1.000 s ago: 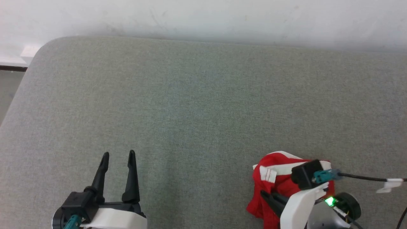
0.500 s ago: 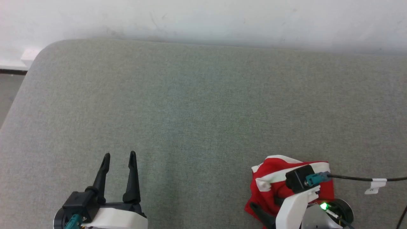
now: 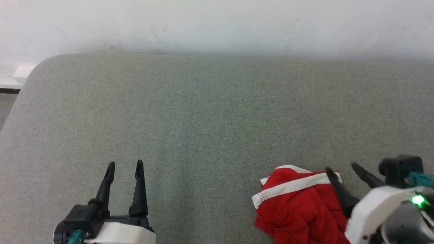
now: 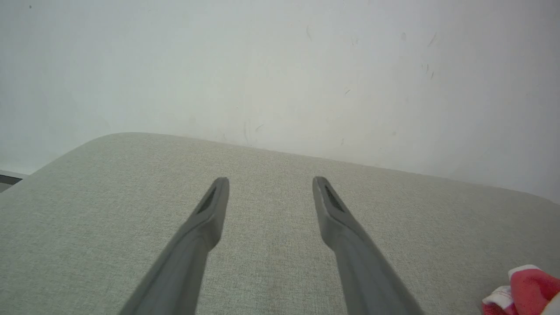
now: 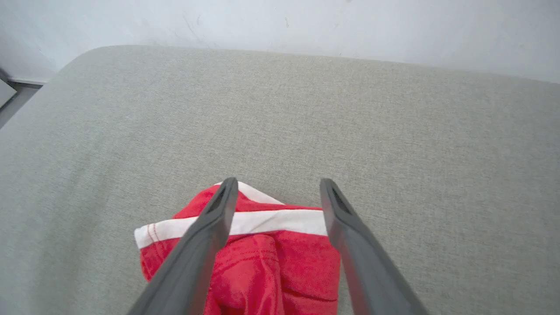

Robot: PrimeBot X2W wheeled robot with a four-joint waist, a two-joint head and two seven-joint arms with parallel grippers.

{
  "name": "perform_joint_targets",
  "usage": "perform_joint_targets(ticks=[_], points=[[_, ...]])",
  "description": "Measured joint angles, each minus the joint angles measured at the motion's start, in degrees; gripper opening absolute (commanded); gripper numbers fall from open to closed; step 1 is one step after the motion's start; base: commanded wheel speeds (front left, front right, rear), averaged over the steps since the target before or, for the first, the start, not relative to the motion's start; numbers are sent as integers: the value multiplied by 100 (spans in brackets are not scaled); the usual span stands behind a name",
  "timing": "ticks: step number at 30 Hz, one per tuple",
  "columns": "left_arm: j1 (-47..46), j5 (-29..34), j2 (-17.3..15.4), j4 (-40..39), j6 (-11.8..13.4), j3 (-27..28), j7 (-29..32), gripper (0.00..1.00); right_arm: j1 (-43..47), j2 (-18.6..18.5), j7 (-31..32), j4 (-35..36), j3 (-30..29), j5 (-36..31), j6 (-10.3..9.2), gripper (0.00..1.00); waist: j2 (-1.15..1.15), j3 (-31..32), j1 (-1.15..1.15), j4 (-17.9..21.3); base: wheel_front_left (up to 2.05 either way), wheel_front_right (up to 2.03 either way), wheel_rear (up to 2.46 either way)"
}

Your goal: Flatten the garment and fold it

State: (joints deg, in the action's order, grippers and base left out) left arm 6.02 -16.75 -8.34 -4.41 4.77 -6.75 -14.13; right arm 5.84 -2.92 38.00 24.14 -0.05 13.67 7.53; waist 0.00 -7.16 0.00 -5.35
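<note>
The garment [image 3: 298,206] is a bright red bundle with a white stripe across it. It lies crumpled on the gray cloth worktop [image 3: 217,112], down at the near edge on the robot's right side. It is not flat and not folded.

The right pincer [image 3: 341,166] is wide, and its two dark fingers hold nothing. It sits at the right edge of the garment. From the right wrist, the pincer [image 5: 278,181] points over the red cloth [image 5: 280,262], with the white stripe running between the fingertips. I cannot tell if a finger touches the cloth.

The left pincer [image 3: 125,164] is wide too, and holds nothing. It sits over bare worktop, well apart from the garment. From the left wrist, the pincer [image 4: 271,181] points at the pale wall [image 3: 217,23], and a bit of the red garment [image 4: 529,280] peeks in at the lower corner.
</note>
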Motion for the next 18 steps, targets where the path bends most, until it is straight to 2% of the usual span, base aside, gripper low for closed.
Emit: perform_joint_targets(ticks=[4,6,18], points=[[14,5,-31,-59,9,7,-1,100,369,-12,-313,-345,-376,-321,0,100,0,-51,0,-5,0,0,0],[56,5,-44,-85,35,7,-1,100,493,-1,-432,-624,-495,-175,0,100,0,-81,0,-2,0,0,0],[93,4,-140,-182,40,3,58,100,506,-2,-631,-1714,-471,68,0,100,0,-213,0,-44,0,0,0]])
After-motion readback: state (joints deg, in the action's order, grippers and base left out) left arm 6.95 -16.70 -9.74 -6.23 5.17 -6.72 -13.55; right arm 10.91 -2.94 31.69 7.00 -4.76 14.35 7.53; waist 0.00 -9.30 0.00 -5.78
